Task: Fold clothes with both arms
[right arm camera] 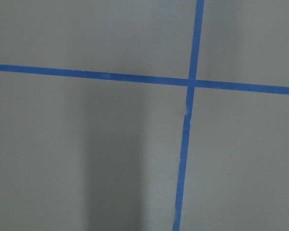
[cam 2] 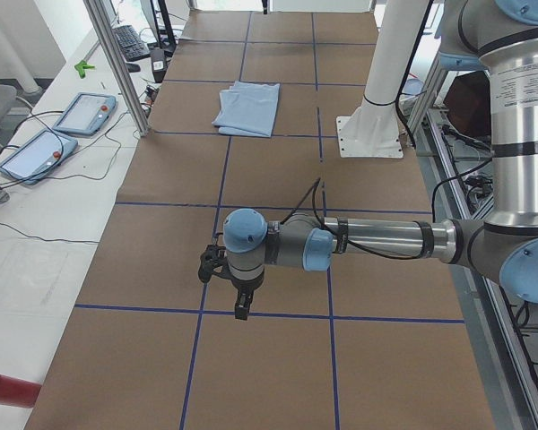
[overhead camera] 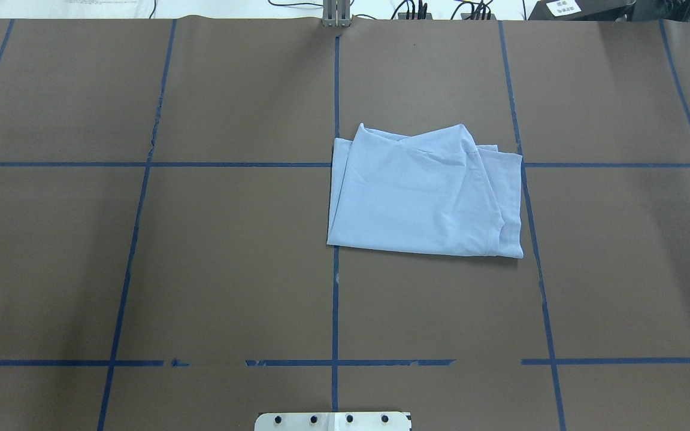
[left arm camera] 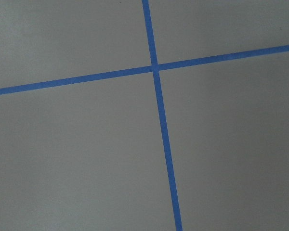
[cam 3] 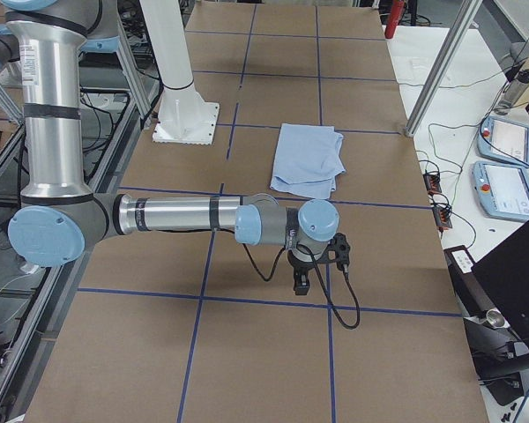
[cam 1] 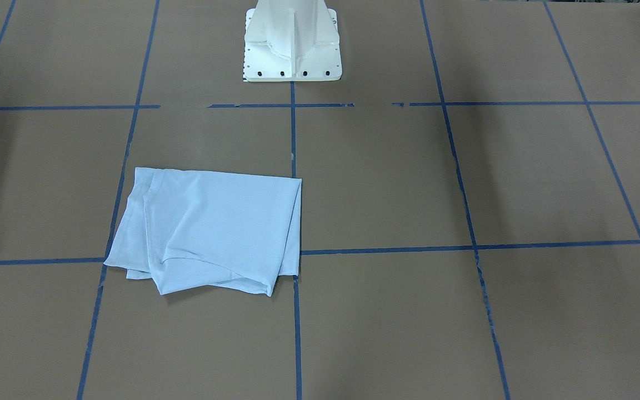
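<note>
- Lying folded into a rough rectangle, the light blue T-shirt [overhead camera: 417,197] rests flat on the brown table [overhead camera: 231,257], on the robot's right half.
- In the overhead view the shirt's left edge runs along the centre line of blue tape [overhead camera: 335,299]. Its far edge overlaps a cross line of tape, and its right edge sits just beside the next lengthwise line.
- The layers are uneven: a hemmed fold shows along the right side, and two loose corners stick out at the far edge. No print or collar shows.
- The front-facing view shows the same bundle [cam 1: 214,228] left of centre, well apart from the white pedestal [cam 1: 292,50] at the top.
- The left arm [cam 2: 386,240] reaches out low over the table at the left end, far from the shirt [cam 2: 248,107]. The left gripper [cam 2: 240,309] points down above a tape line and touches nothing. I cannot tell whether its claw is released or clenched.
- The right arm [cam 3: 176,214] mirrors it at the right end. The right gripper [cam 3: 300,284] hangs above the table, nearer the shirt [cam 3: 309,159] but apart from it. Its claw state cannot be told either.
- Both wrist views show only bare brown surface and a tape crossing.
- A blue-framed tablet [cam 2: 82,113] lies on the side bench.
</note>
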### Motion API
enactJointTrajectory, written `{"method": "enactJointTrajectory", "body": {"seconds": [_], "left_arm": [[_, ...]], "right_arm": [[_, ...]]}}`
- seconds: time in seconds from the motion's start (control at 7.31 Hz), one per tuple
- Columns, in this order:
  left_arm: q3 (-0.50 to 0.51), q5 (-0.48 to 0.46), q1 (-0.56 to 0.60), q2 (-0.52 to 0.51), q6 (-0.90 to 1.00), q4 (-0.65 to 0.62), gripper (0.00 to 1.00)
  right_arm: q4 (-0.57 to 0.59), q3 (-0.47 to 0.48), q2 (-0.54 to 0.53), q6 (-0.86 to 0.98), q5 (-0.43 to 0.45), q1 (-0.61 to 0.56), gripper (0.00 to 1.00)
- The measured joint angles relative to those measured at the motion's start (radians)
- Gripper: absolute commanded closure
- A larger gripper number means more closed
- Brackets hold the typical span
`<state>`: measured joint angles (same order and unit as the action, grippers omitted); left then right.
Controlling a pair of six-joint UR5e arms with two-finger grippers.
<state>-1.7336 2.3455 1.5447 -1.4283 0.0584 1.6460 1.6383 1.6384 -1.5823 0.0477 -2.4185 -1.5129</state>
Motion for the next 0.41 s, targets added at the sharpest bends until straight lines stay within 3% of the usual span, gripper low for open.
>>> {"method": "enactJointTrajectory", "body": {"seconds": [0.41], "left_arm": [[0.002,-0.001,0.000,-0.003,0.003,0.001,0.00]], "right_arm": [[-0.001,0.000,0.004,0.001,0.000,0.000,0.00]]}}
